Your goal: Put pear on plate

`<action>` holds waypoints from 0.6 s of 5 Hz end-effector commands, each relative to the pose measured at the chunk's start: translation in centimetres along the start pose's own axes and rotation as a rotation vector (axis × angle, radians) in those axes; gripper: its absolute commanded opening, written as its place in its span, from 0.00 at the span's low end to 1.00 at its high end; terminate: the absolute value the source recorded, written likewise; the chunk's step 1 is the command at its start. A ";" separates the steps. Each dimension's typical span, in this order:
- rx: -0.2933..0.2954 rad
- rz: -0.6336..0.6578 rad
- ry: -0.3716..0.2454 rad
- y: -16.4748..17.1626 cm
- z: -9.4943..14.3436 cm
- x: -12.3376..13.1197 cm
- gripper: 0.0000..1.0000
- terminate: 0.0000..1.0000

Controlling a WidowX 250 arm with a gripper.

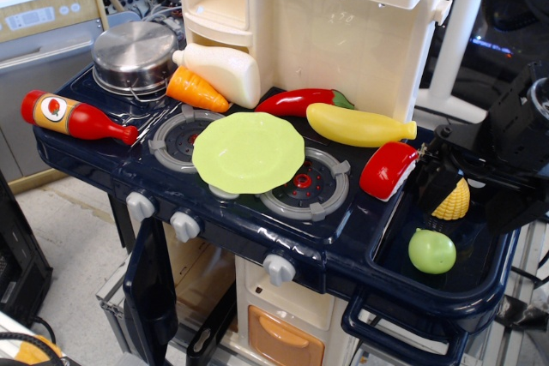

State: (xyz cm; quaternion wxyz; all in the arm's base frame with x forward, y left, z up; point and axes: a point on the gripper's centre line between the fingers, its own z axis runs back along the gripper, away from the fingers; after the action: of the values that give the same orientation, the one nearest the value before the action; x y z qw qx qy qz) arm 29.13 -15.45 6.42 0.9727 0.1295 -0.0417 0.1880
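Note:
The pear [431, 251] is a small, smooth, light-green fruit lying in the dark blue sink [480, 276] at the right of the toy kitchen. The plate [248, 152] is light green with a wavy rim and rests across the two stove burners. My black gripper [474, 197] hangs over the sink at the right edge, open and empty. Its fingers stand either side of the yellow corn [454, 201], just above and behind the pear. It hides part of the corn and the sink's back.
A red-white toy [389, 170], yellow banana-like toy [358, 125] and red chili [299, 101] lie between plate and sink. A carrot [196, 89], white bottle [221, 71], steel pot [135, 56] and ketchup bottle [75, 117] sit at left. The cream kitchen tower [343, 23] rises behind.

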 end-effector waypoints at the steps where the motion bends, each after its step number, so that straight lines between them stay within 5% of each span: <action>1: -0.033 0.025 -0.022 -0.1 1.2 0.7 1.00 0.00; 3: -0.142 0.103 -0.009 -1.4 -4.9 0.1 1.00 0.00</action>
State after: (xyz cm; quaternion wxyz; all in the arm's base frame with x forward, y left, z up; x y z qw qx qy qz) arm 29.08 -14.95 -0.28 0.9697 0.0722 -0.0477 0.2287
